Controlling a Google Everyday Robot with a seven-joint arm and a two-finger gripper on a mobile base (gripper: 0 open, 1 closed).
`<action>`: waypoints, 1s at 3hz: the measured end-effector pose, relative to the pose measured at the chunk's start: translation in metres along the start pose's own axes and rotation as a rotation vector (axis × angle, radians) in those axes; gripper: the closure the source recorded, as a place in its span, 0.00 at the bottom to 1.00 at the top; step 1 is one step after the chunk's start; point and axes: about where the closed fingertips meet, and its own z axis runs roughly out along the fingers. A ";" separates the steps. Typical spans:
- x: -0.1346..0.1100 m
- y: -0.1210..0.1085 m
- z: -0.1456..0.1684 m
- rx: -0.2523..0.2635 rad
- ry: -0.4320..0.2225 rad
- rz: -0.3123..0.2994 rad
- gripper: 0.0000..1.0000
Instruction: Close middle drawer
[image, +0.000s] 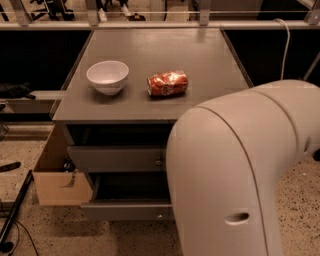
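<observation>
Currently: middle drawer (125, 211) – lower of two visible fronts, pulled well out, dark interior exposed, right part hidden by arm. Drawer above (117, 159) – out slightly, less far. Cabinet top (165, 50) – white bowl (107, 76) left, crushed red can (167, 83) on its side beside it, apart. Cardboard box (60, 187) – on floor against cabinet's left. Arm (240, 170) – white shell fills lower right. Gripper – hidden behind arm; wide or narrow, cannot tell.

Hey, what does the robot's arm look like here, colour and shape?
The arm is a bulky, smooth cream-white shell with rounded edges, a thin curved seam and one small oval slot. No cables or markings show. The claw is out of view.
</observation>
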 end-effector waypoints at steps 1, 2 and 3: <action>-0.002 0.004 0.000 -0.017 -0.052 -0.011 0.50; -0.039 0.023 0.024 -0.106 -0.213 -0.188 0.27; -0.055 0.008 0.018 -0.121 -0.374 -0.189 0.00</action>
